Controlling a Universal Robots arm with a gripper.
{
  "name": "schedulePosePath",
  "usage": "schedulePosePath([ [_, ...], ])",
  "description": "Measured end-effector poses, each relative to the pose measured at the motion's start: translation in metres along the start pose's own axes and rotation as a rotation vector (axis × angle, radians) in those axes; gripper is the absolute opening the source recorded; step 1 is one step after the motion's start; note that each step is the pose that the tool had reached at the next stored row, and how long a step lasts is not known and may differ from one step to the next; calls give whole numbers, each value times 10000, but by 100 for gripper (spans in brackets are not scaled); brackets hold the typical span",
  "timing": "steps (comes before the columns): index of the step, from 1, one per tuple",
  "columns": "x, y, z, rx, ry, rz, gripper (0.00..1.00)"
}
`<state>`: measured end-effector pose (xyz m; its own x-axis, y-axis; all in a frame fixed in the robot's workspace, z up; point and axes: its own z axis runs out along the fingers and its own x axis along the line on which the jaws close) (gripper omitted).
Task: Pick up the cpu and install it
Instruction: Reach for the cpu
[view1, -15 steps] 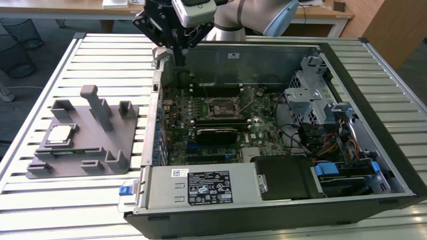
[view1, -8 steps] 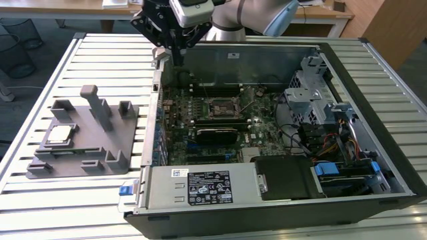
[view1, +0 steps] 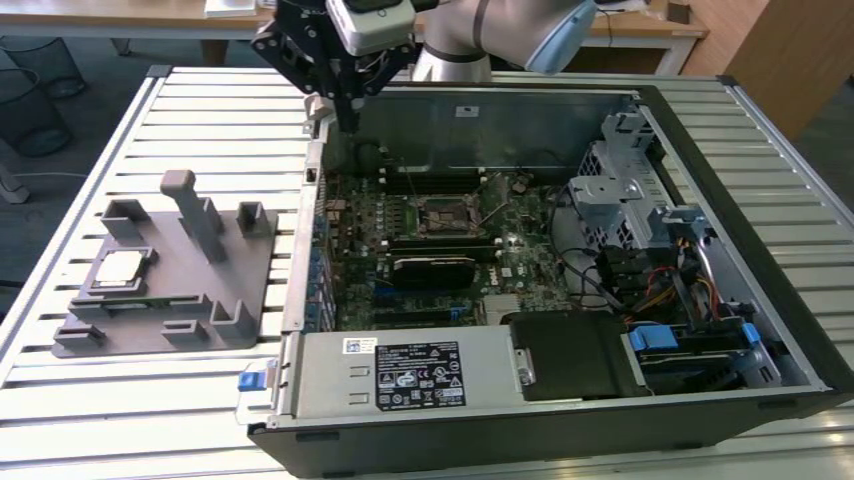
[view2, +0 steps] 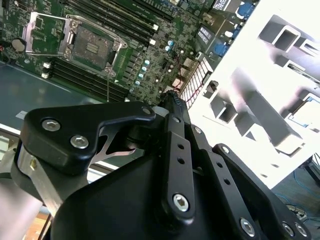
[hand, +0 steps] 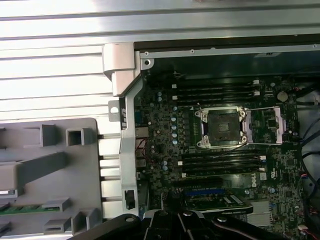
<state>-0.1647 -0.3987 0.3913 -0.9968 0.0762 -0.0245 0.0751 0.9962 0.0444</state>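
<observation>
One arm: fingers (view1: 350, 115) pressed together, holding nothing, above the computer case (view1: 534, 125) at its far corner.
cpu (view1: 120, 268): flat on the grey tray (view1: 200, 300) on the tabletop (view1: 200, 110), outside the case, well apart from the fingers toward the exterior view's left.
socket (view1: 445, 213): open, bare.

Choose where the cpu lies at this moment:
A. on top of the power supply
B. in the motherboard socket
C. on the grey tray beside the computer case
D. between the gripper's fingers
C: in the exterior view the cpu rests on the grey tray, and in the first wrist view the socket is empty.
</observation>
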Motion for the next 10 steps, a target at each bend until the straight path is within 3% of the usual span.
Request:
schedulePosePath([
  [10, 45, -4, 5, 1, 12, 1, 11],
])
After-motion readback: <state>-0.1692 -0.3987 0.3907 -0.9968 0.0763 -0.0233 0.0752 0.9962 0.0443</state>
